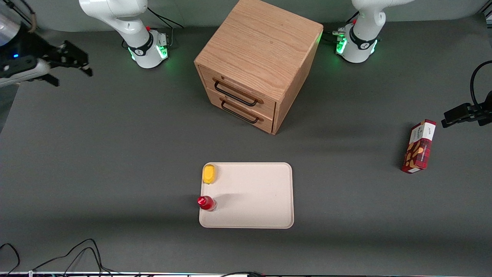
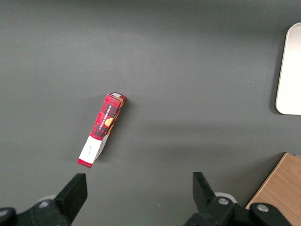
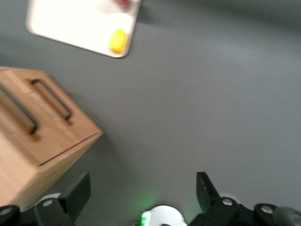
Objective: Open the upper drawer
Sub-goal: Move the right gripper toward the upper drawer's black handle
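Note:
The wooden cabinet (image 1: 265, 42) stands at the middle of the table, farther from the front camera than the tray. Its upper drawer (image 1: 246, 87) is shut, with a black wire handle (image 1: 235, 94). The lower drawer (image 1: 250, 110) beneath it is also shut. My right gripper (image 1: 75, 79) hovers above the table toward the working arm's end, well away from the cabinet, open and empty. In the right wrist view the gripper (image 3: 141, 188) has bare table between its fingers, and the cabinet front shows both handles, the upper drawer's handle (image 3: 22, 117) among them.
A pale tray (image 1: 261, 192) lies nearer the front camera than the cabinet, with a yellow object (image 1: 209, 174) and a red bottle (image 1: 206, 202) on it. A red box (image 1: 419, 147) lies toward the parked arm's end. Cables run along the table's front edge.

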You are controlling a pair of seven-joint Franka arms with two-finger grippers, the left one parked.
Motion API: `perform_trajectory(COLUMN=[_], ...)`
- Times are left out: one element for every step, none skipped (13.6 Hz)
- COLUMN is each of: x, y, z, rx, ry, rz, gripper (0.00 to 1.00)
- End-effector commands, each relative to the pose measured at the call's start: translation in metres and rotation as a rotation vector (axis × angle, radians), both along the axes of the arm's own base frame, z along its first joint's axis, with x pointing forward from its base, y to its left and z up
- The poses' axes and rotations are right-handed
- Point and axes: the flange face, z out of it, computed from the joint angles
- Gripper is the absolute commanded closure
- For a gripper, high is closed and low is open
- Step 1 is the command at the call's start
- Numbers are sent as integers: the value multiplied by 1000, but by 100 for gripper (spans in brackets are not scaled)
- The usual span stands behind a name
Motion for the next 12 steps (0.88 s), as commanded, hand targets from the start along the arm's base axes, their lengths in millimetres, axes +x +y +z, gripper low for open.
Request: perform_trajectory(x=[17, 21, 24, 23, 24, 28, 31, 35, 40, 39, 38, 43], y=[37, 55, 68, 93, 113, 130, 147, 164, 185, 205, 221, 229], z=[-8, -16, -25, -38, -52, -70, -88, -110, -133, -148, -163, -185], rx=[108, 142, 162, 185, 212, 250, 285, 303, 325, 339, 353, 373], ry=[45, 61, 67, 84, 105, 141, 177, 214, 238, 248, 249, 267], rz=[118, 189, 280, 397, 487, 533, 558, 582, 607, 622, 636, 625], gripper=[0, 0, 0, 0, 0, 0, 0, 0, 0, 0, 0, 0])
